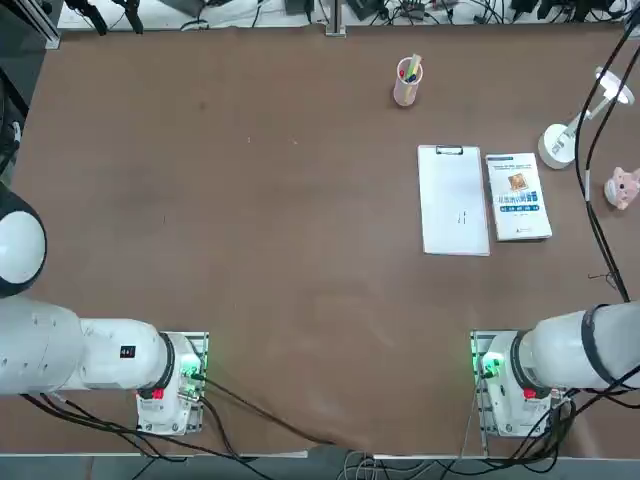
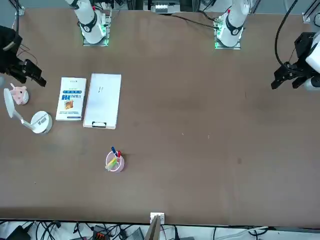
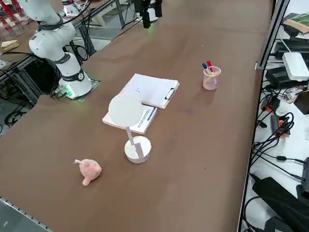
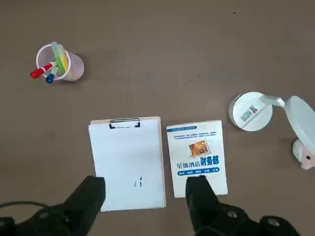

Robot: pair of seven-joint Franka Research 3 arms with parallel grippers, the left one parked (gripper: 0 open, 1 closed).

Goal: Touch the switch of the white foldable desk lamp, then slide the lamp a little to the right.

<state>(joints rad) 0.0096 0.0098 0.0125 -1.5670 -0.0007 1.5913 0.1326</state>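
Observation:
The white foldable desk lamp (image 1: pixel 557 145) stands near the table's right edge, its round base (image 4: pixel 251 111) on the brown table and its flat head (image 3: pixel 125 110) raised on the thin arm. In the front view the lamp (image 2: pixel 41 122) is at the far left. My right gripper (image 4: pixel 145 187) hangs high over the clipboard and the booklet, to the left of the lamp and apart from it. Its fingers (image 4: pixel 93 189) are open with nothing between them. In the front view the right gripper (image 2: pixel 34 73) shows as a black shape at the left edge.
A white clipboard (image 1: pixel 453 199) and a blue-and-white booklet (image 1: pixel 517 196) lie side by side left of the lamp. A pink pen cup (image 1: pixel 407 82) stands farther back. A pink plush toy (image 1: pixel 622 187) sits by the right edge near the lamp. Black cable (image 1: pixel 592 200) hangs there.

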